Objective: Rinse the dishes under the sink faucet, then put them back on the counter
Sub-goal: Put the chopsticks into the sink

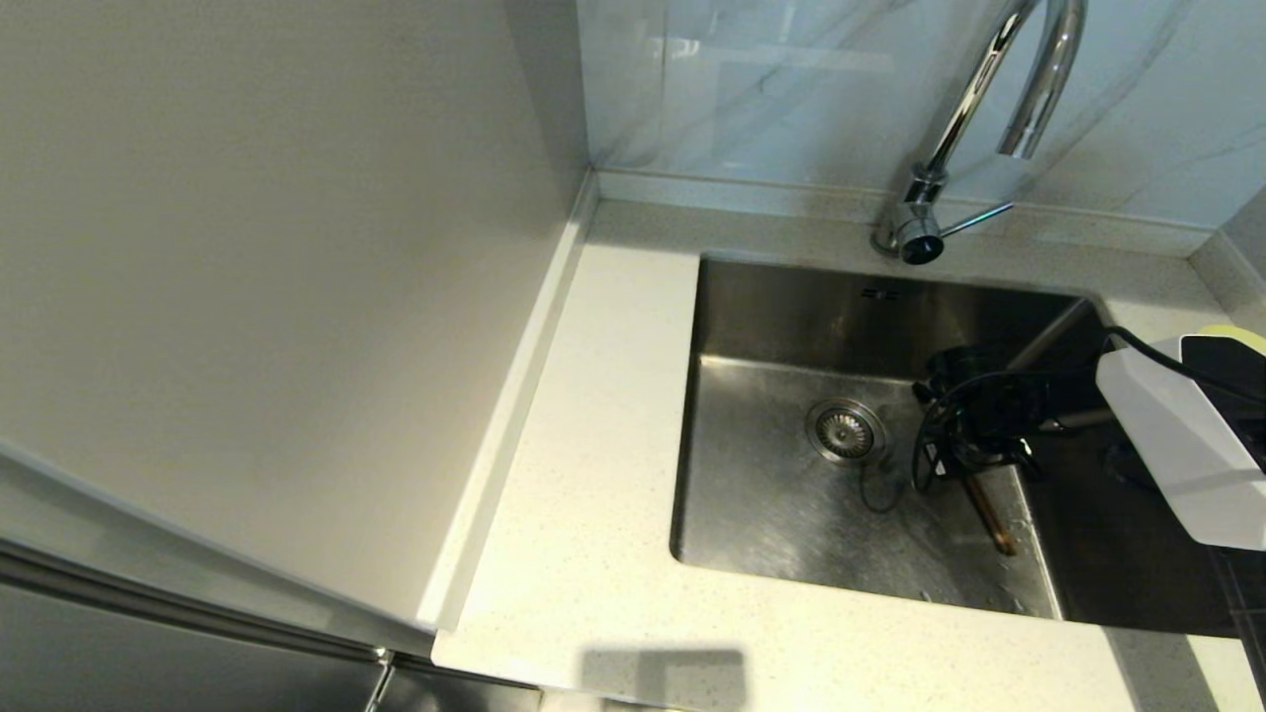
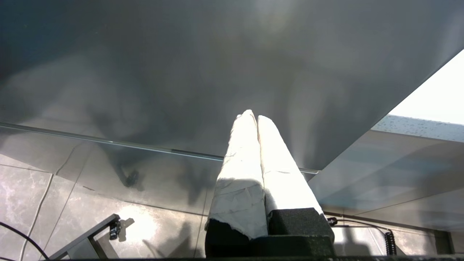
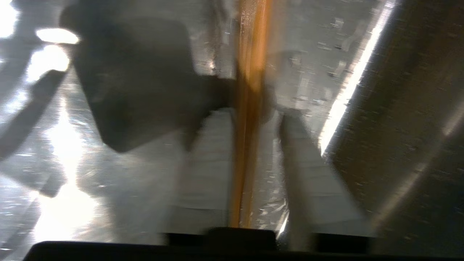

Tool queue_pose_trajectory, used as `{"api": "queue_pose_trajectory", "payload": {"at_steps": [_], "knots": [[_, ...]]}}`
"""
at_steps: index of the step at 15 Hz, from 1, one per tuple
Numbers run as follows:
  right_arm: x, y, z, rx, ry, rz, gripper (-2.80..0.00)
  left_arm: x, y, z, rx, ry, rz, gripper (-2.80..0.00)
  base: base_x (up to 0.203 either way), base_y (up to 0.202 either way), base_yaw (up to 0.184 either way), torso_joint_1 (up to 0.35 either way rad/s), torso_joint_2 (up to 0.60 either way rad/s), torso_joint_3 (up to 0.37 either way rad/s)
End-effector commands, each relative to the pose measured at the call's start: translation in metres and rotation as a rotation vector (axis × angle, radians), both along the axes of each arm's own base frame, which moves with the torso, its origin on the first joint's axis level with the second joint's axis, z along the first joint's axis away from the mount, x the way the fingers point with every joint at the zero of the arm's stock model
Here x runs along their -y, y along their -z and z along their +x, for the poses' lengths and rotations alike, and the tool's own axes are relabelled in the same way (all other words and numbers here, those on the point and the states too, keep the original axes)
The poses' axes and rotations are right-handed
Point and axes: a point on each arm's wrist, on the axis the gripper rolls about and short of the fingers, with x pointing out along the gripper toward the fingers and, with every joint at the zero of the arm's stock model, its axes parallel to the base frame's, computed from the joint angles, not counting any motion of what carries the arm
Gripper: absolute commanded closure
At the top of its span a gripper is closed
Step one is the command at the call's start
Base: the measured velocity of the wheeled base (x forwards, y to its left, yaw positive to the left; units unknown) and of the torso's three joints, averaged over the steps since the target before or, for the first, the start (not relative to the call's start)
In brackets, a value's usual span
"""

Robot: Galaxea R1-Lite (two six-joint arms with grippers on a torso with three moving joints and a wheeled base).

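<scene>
My right gripper [image 1: 964, 457] reaches down into the steel sink [image 1: 771, 514], to the right of the round drain strainer [image 1: 846, 432]. In the right wrist view, the right gripper [image 3: 255, 114] is open. The brown chopsticks [image 3: 250, 108] run lengthwise between its fingers, close to one finger and apart from the other. Their lower ends [image 1: 992, 516] rest on the sink floor. The chrome faucet [image 1: 989, 99] arches over the back of the basin, its side lever [image 1: 974, 218] pointing right. A pale yellow sliver of a bowl [image 1: 1234, 334] shows behind my right arm. The pink bowl is out of view.
The speckled counter [image 1: 593, 445] runs along the left and front of the sink, against a plain wall panel [image 1: 277, 297]. My left gripper [image 2: 252, 115] is shut and parked low in front of a grey surface, over a tiled floor.
</scene>
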Motion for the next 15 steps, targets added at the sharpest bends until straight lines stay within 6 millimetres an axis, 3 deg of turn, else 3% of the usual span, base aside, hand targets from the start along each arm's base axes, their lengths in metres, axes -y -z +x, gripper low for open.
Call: {"api": "queue_pose_trajectory", "payload": {"at_steps": [1,5,8,11,15], "knots": [[-0.001,-0.002,-0.001,0.0,-0.002,0.0,-2.8,0.0,0.0,0.0,0.003,-0.001,0.0,0.0,0.0,0.0,0.0,0.0,0.0,0.0],[-0.001,-0.02,-0.005,0.03,-0.001,0.002,-2.8,0.0,0.0,0.0,0.003,-0.001,0.0,0.0,0.0,0.0,0.0,0.0,0.0,0.0],[-0.002,-0.06,-0.019,0.094,-0.002,0.006,-2.8,0.0,0.0,0.0,0.003,-0.001,0.0,0.0,0.0,0.0,0.0,0.0,0.0,0.0],[-0.004,-0.13,-0.055,0.211,-0.034,0.037,-2.8,0.0,0.0,0.0,0.003,-0.001,0.0,0.0,0.0,0.0,0.0,0.0,0.0,0.0],[-0.006,-0.215,-0.143,0.35,-0.095,0.075,-2.8,0.0,0.0,0.0,0.003,-0.001,0.0,0.0,0.0,0.0,0.0,0.0,0.0,0.0]]}}
